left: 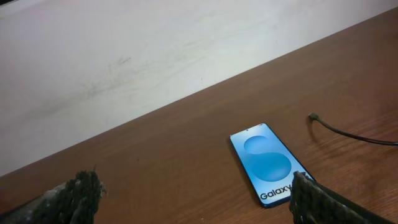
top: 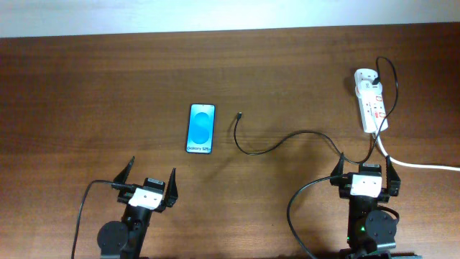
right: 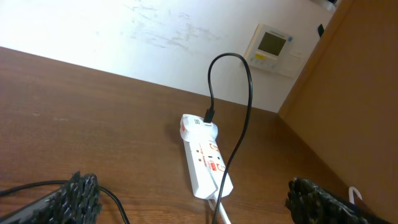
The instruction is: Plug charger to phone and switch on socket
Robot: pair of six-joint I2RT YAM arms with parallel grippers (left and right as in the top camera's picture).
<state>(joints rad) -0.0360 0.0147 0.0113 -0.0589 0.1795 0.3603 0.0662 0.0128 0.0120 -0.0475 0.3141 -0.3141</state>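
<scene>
The phone (top: 201, 128) lies flat on the wooden table, blue screen up; it also shows in the left wrist view (left: 266, 162). The charger cable (top: 277, 144) curves from its free plug tip (top: 238, 115), right of the phone, over to the socket (top: 371, 105), a white power strip at the right. The plug tip shows in the left wrist view (left: 313, 116). The socket and its black plug show in the right wrist view (right: 204, 158). My left gripper (top: 149, 178) is open and empty, near the phone's near side. My right gripper (top: 365, 171) is open and empty, below the socket.
A thick white cord (top: 424, 165) runs from the socket off the right edge. A pale wall (left: 124, 56) stands behind the table. A wooden panel (right: 348, 87) and a wall thermostat (right: 271, 43) show at the right.
</scene>
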